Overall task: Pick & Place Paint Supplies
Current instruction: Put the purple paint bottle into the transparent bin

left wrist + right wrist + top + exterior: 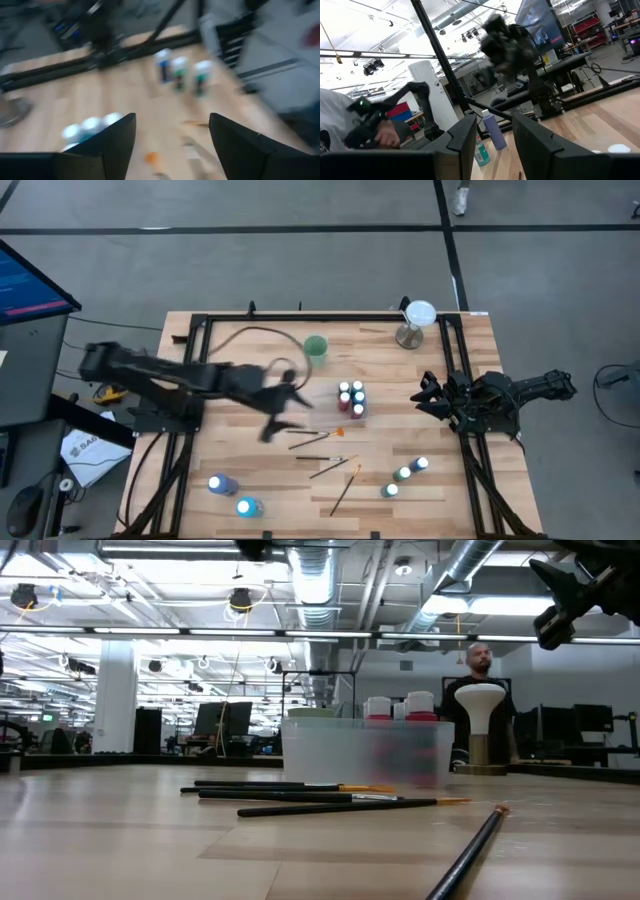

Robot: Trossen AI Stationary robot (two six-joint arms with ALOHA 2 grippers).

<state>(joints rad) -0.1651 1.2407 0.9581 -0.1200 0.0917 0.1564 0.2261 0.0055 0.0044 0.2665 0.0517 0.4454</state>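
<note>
My left gripper [292, 406] hangs open above the table's middle, just left of the clear tray [352, 402], and touches nothing. In its wrist view the left gripper [172, 145] looks down on two green bottles [181, 73] and a blue one standing on the wood. Red and blue white-capped bottles [351, 394] stand in the tray. Several thin brushes [312, 439] lie flat on the table near the tray. Two blue bottles [232, 494] stand near the left front, and two green bottles [404, 474] and a blue one at the right front. My right gripper [428, 394] waits open at the right edge.
A green cup [315, 348] and a white stand [415, 321] sit toward the far edge. Black frame rails [455, 360] run along the table's sides. A person [480, 660] shows in the room behind. Two blue bottles stand at the table's left front [200, 440].
</note>
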